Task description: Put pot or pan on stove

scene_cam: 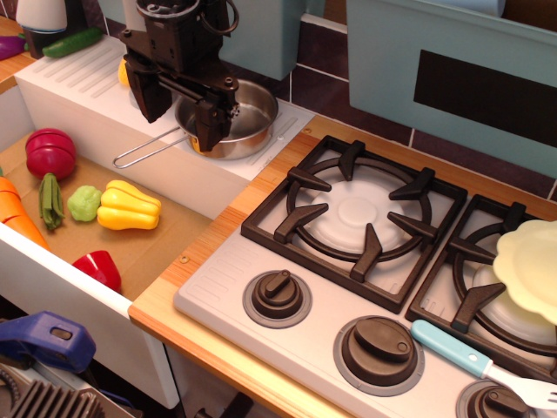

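Stove (287, 261) nearest; beyond, open fingers (178, 117) straddle the saucepan (233, 122) rim.

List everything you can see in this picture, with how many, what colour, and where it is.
saucepan: 1, shiny steel, on white drainboard, wire handle pointing left
stove: 1, grey, black grates, front right
knobs: 3 seen, dark brown, stove front
plate: 1, pale yellow, over right burner
spatula: 1, blue handle, stove front right
yellow pepper: 1, sink
toy vegetables: several, red, green, orange, sink
cucumber: 1, green, top left
gripper: 1, black, at the saucepan's left rim
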